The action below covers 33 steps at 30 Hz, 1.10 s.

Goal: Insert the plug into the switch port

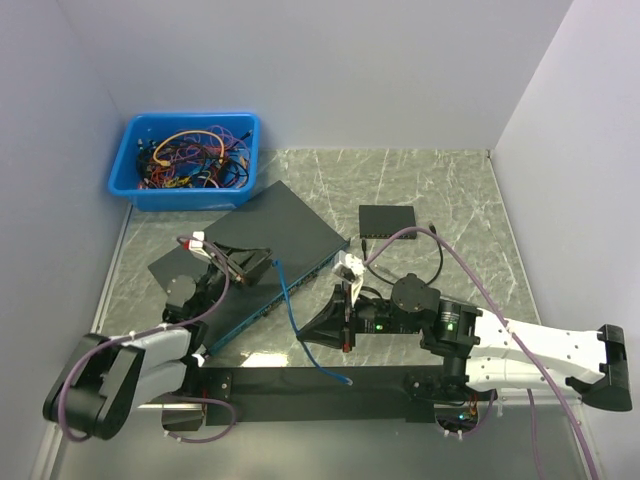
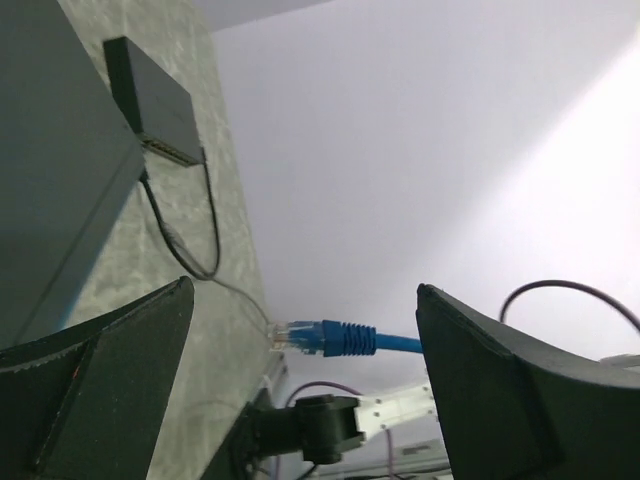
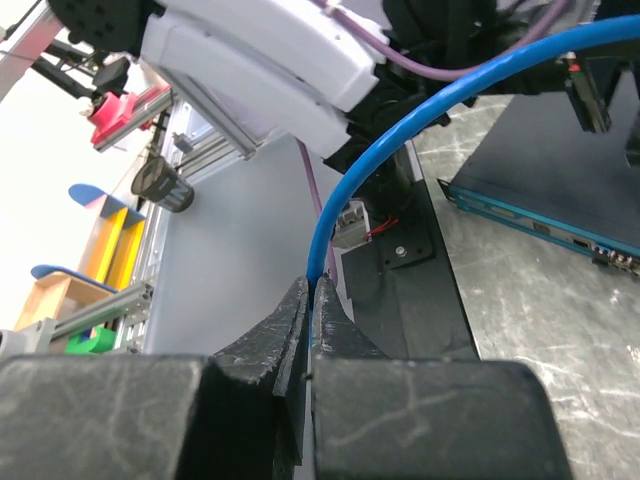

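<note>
My left gripper (image 2: 305, 288) sits over the switch's (image 1: 275, 235) near-left part, jaws apart and holding nothing. Between its fingers I see the plug (image 2: 300, 335) in the air, just off the switch's front edge and not in a port. Its blue cable (image 1: 290, 305) runs down to my right gripper (image 3: 308, 295), whose jaws are clamped on it. Further right lies a small black box (image 1: 388, 220).

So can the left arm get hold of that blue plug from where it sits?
Probably yes. The left gripper is open, and the blue plug shows right in its gap with nothing across it, while the right gripper pinches the cable further back.
</note>
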Each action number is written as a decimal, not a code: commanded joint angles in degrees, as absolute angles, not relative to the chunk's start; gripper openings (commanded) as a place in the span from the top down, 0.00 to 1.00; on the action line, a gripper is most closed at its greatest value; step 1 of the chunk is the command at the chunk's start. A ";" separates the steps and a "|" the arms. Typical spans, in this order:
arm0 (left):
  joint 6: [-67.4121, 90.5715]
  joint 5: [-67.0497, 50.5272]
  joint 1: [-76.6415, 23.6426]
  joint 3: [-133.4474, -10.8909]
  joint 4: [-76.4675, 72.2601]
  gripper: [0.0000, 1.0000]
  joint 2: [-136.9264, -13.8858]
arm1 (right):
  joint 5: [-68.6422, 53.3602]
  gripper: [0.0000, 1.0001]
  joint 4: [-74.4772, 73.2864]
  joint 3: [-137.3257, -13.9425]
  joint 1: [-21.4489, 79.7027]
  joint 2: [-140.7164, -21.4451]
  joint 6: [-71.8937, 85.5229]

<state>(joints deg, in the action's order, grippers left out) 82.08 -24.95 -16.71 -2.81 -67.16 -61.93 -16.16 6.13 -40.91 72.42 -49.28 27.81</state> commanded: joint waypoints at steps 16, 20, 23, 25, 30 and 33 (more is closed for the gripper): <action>104.68 -29.71 -19.34 0.44 -106.52 0.09 -80.42 | -17.14 1.00 21.27 -35.07 73.92 -50.97 22.85; 105.12 -29.18 -19.69 0.44 -106.52 0.13 -79.11 | -17.40 1.00 22.85 -33.49 74.00 -51.94 22.41; 105.56 -29.18 -19.69 0.35 -105.39 0.15 -77.35 | -17.40 1.00 23.99 -32.44 73.92 -52.56 22.50; 105.47 -29.09 -19.69 0.35 -103.29 0.19 -76.12 | -17.40 1.00 24.26 -32.17 74.09 -52.91 22.50; 103.98 -28.56 -19.69 -1.58 -95.90 0.44 -69.62 | -16.96 1.00 25.22 -31.11 74.27 -53.17 22.59; 101.70 -28.57 -19.69 -2.63 -88.17 0.62 -64.44 | -17.05 1.00 25.84 -30.76 74.27 -53.17 22.94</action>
